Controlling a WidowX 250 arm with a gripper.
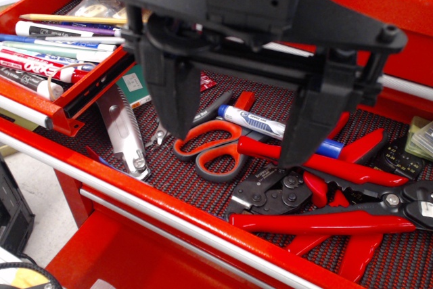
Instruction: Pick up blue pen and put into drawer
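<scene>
Red metal is everywhere here, so take care which drawer you mean: the small drawer (30, 109) at the far left, with its silver front rail, is pulled out and already full of markers, among them a red-lettered EXPO marker (34, 69) and a pencil (71, 18). You have not yet begun the main work, I judge, because the blue pen (260, 124) lies in the wide drawer (203, 204) on the dark mesh, a little right of the middle, and nothing holds it. The gripper (240, 133) hangs above it with its two black fingers spread apart and empty, one finger on each side of the pen's white barrel, so you seem ready to descend and grasp. What is left is all of it: close on the pen, lift, carry it to the left, and release it into the small drawer. Going from left to right around the pen, you see a folding knife (125, 137), then orange-handled scissors (213, 147) touching the pen's near left end, and red-handled pliers (318, 167) lying just beside its near side. These handles are close, so a finger may catch them when you go down.
</scene>
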